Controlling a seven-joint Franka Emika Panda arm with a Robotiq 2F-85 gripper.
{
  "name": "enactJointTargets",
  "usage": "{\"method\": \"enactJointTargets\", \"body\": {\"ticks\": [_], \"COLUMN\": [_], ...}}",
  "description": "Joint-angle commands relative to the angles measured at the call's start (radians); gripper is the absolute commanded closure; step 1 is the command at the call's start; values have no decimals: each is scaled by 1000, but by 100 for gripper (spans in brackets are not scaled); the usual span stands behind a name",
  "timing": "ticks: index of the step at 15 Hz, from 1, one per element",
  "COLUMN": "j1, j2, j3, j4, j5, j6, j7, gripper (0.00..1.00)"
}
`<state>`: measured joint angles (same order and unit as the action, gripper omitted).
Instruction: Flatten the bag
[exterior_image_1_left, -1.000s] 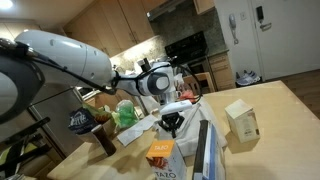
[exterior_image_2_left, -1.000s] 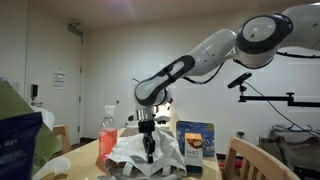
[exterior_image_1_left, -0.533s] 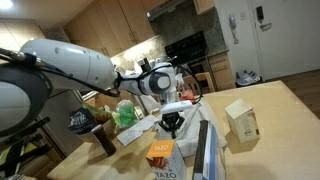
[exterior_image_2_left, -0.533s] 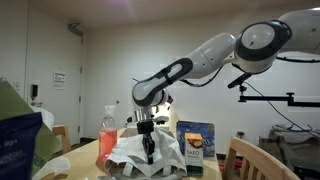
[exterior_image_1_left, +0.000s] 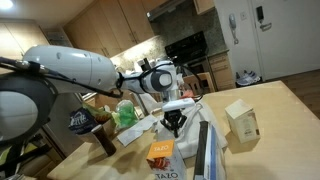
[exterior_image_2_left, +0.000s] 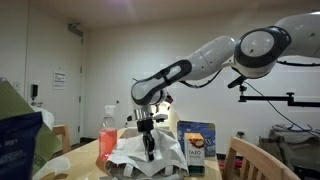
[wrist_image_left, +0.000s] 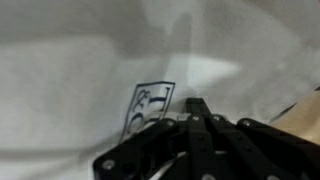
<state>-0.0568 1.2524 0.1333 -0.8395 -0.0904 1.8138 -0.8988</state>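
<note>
Bag (exterior_image_2_left: 128, 152) lies on the wooden table (exterior_image_1_left: 280, 110) as a crumpled white mound, wider than tall, long axis running across the exterior view; facing unclear. The gripper (exterior_image_2_left: 151, 154) stands vertical over it, fingers pressed together, tips down on the bag's top beside the dark print (wrist_image_left: 148, 105).

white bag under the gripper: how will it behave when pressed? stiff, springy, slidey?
Probably floppy: the bag stands in crinkled peaks and looks thin-walled in the wrist view. It would likely spring back partly, since the creases around the shut gripper look set. It seems light for its size, so it may slide on the table rather than flatten.
</note>
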Motion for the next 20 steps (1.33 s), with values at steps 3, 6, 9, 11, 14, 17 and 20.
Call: {"method": "enactJointTargets", "body": {"ticks": [3, 6, 9, 11, 14, 17, 20], "j1": [7, 27, 36, 35, 37, 38, 39], "j2": [-128, -205, -229, -218, -195, -169, -149], "j3": [-75, -110, -117, -113, -108, -105, -104], "j4": [26, 26, 32, 30, 11, -13, -37], "j5": [-72, -130, -154, -147, -137, -133, -131], "j6": [34, 64, 66, 68, 69, 71, 73], "j7": [26, 31, 37, 44, 63, 78, 94], "gripper": [100, 100, 100, 100, 100, 100, 100]}}
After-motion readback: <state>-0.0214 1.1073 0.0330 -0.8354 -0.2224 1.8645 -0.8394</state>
